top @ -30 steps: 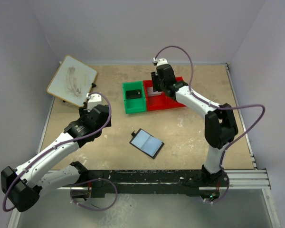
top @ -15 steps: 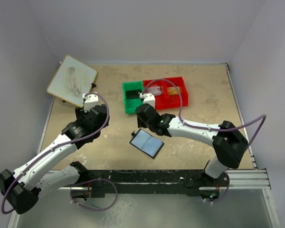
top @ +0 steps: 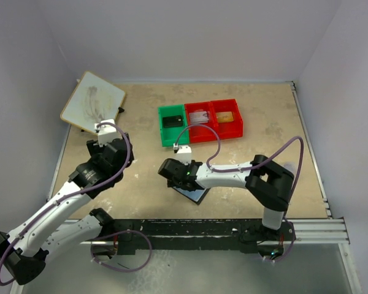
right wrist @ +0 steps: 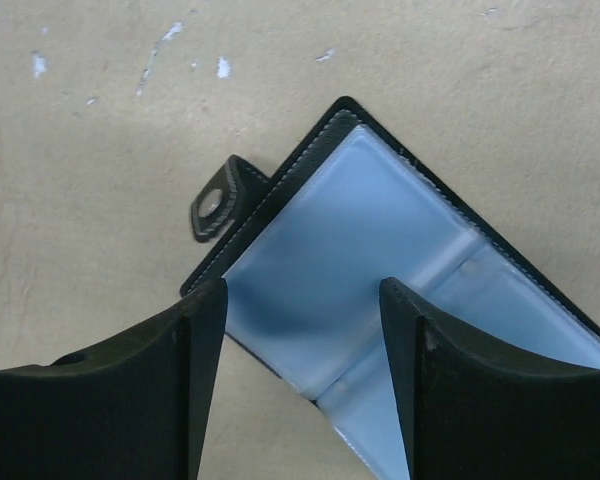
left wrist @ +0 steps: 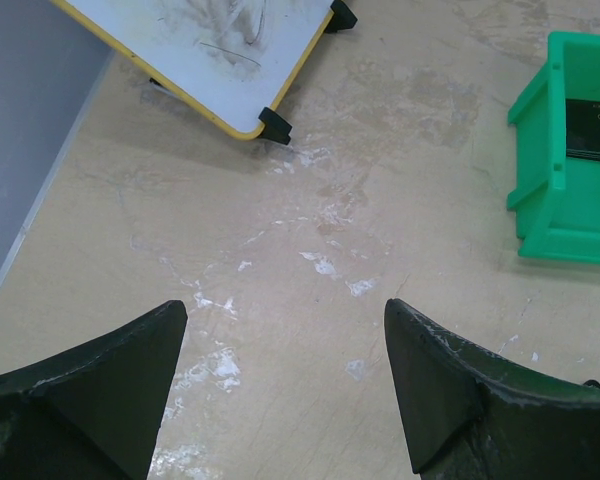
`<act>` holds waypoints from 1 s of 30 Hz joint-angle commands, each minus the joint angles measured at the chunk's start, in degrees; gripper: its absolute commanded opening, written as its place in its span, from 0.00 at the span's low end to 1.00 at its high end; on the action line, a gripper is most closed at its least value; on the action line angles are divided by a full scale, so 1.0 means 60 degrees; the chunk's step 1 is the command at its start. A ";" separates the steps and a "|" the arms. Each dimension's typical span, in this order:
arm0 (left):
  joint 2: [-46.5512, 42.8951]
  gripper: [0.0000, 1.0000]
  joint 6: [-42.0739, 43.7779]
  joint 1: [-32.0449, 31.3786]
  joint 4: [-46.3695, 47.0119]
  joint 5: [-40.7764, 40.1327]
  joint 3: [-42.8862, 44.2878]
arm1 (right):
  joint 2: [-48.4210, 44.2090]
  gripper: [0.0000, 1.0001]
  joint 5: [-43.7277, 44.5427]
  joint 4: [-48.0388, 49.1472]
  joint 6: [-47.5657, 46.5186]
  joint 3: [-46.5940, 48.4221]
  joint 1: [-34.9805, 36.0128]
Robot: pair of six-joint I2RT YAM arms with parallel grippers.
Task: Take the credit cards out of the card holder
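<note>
Card holder [right wrist: 380,290], black bifold with pale-blue lining, lies open on the beige counter [top: 260,101]. Right jaws hover over it, spread wide, holding nothing. Left jaws likewise open, empty, well apart.

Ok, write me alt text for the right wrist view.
An open card holder, pale blue inside with a black edge and a small black tab, lies on a tan table. The right gripper is poised over it, jaws apart, holding nothing.
</note>
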 commanded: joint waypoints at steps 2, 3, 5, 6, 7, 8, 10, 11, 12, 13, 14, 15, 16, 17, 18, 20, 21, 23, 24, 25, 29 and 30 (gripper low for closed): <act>0.0047 0.78 -0.0107 0.0038 0.0125 -0.0193 0.0367 | 0.0309 0.72 0.0655 -0.1078 0.1250 0.0410 0.0008; 0.0066 0.78 -0.0097 0.0039 0.0133 -0.0169 0.0362 | 0.0435 0.72 0.0614 -0.1099 0.1260 0.0426 0.0013; 0.0102 0.78 -0.0080 0.0039 0.0151 -0.0126 0.0361 | 0.0698 0.73 0.0564 -0.1125 0.1298 0.0480 0.0018; 0.0113 0.78 -0.0066 0.0038 0.0149 -0.0109 0.0366 | 0.0828 0.74 0.0626 -0.1140 0.1334 0.0503 0.0024; 0.0140 0.78 -0.0059 0.0037 0.0149 -0.0093 0.0365 | 0.0957 0.74 0.0701 -0.1166 0.1373 0.0520 0.0024; 0.0151 0.78 -0.0051 0.0046 0.0149 -0.0089 0.0359 | 0.1061 0.74 0.0707 -0.1211 0.1451 0.0484 0.0021; 0.0171 0.78 -0.0046 0.0045 0.0163 -0.0059 0.0364 | 0.1248 0.74 0.0610 -0.1297 0.1581 0.0369 0.0016; 0.0186 0.78 -0.0049 0.0038 0.0163 -0.0050 0.0346 | 0.1350 0.74 0.0612 -0.1348 0.1605 0.0350 0.0016; 0.0197 0.78 -0.0037 0.0037 0.0163 -0.0032 0.0351 | 0.1504 0.75 0.0621 -0.1410 0.1593 0.0375 0.0016; 0.0204 0.78 -0.0030 0.0037 0.0176 -0.0024 0.0352 | 0.1613 0.74 0.0657 -0.1478 0.1590 0.0394 0.0023; 0.0215 0.78 -0.0022 0.0045 0.0178 -0.0003 0.0345 | 0.1713 0.73 0.0715 -0.1543 0.1579 0.0399 0.0039; 0.0237 0.78 0.0000 0.0042 0.0185 0.0023 0.0351 | 0.1766 0.72 0.0747 -0.1597 0.1592 0.0405 0.0046; 0.0257 0.78 -0.0003 0.0040 0.0190 0.0030 0.0352 | 0.1789 0.70 0.0790 -0.1675 0.1650 0.0394 0.0045; 0.0265 0.78 -0.0005 0.0038 0.0192 0.0038 0.0350 | 0.1751 0.67 0.0823 -0.1672 0.1663 0.0351 0.0045; 0.0278 0.78 0.0014 0.0037 0.0192 0.0043 0.0352 | 0.1671 0.64 0.0823 -0.1580 0.1645 0.0276 0.0045; 0.0295 0.78 0.0009 0.0038 0.0200 0.0046 0.0351 | 0.1430 0.57 0.0702 -0.1237 0.1498 0.0092 0.0045; 0.0307 0.78 0.0009 0.0037 0.0193 0.0057 0.0352 | 0.1322 0.54 0.0672 -0.1010 0.1426 0.0029 0.0045; 0.0320 0.78 0.0020 0.0048 0.0193 0.0068 0.0352 | 0.1174 0.50 0.0568 -0.0789 0.1263 -0.0011 0.0048; 0.0323 0.78 0.0025 0.0039 0.0194 0.0061 0.0345 | 0.1154 0.49 0.0507 -0.0759 0.1225 -0.0007 0.0053; 0.0322 0.78 0.0031 0.0037 0.0193 0.0077 0.0352 | 0.1141 0.48 0.0498 -0.0739 0.1169 0.0026 0.0050; 0.0331 0.78 0.0024 0.0038 0.0208 0.0079 0.0348 | 0.0917 0.47 0.0294 -0.0304 0.0715 0.0040 0.0046; 0.0349 0.78 0.0024 0.0045 0.0207 0.0075 0.0348 | 0.0793 0.52 0.0235 -0.0290 0.0645 0.0074 0.0047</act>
